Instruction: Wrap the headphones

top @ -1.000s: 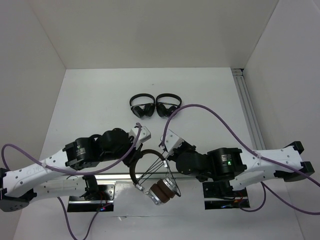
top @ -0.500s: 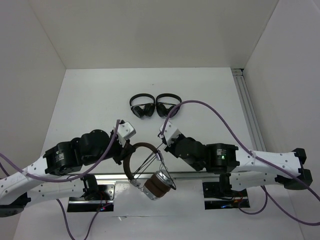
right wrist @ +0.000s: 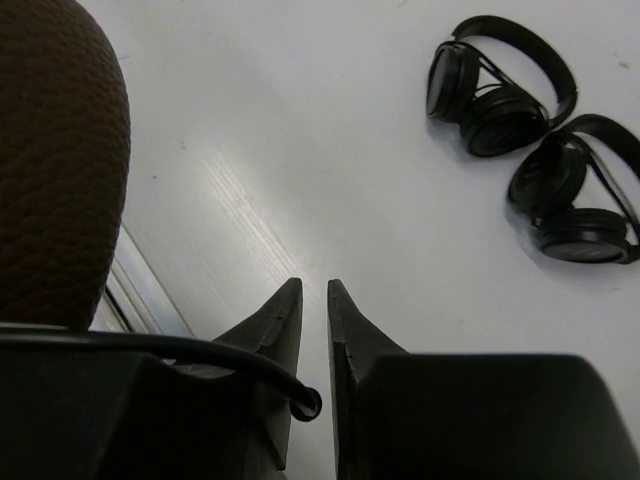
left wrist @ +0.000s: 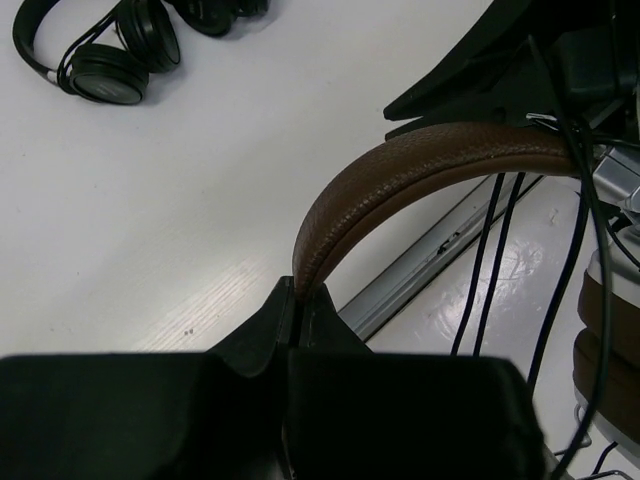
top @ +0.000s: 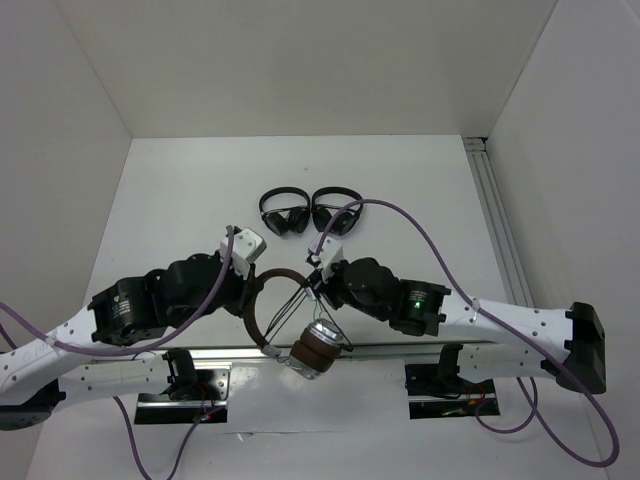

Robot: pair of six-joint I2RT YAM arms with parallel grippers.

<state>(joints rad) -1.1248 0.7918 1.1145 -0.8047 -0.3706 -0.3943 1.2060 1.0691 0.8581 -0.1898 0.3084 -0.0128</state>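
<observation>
- Your left tool (left wrist: 297,292) is clenched on the brown headband (left wrist: 400,170) of the headphones (top: 318,352), held over the desk's (top: 180,200) near edge.
- Your right tool (right wrist: 314,300) is released, jaws slightly apart, with the cable (right wrist: 200,350) draped across one finger.

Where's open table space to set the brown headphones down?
Free: the far strip of table between the black headphones and back wall, and its left side. Crowded: near centre, where left gripper and right gripper flank the headphones.

Top view overhead; wrist views low, close, likely facing rearward; share black headphones (right wrist: 500,120).
</observation>
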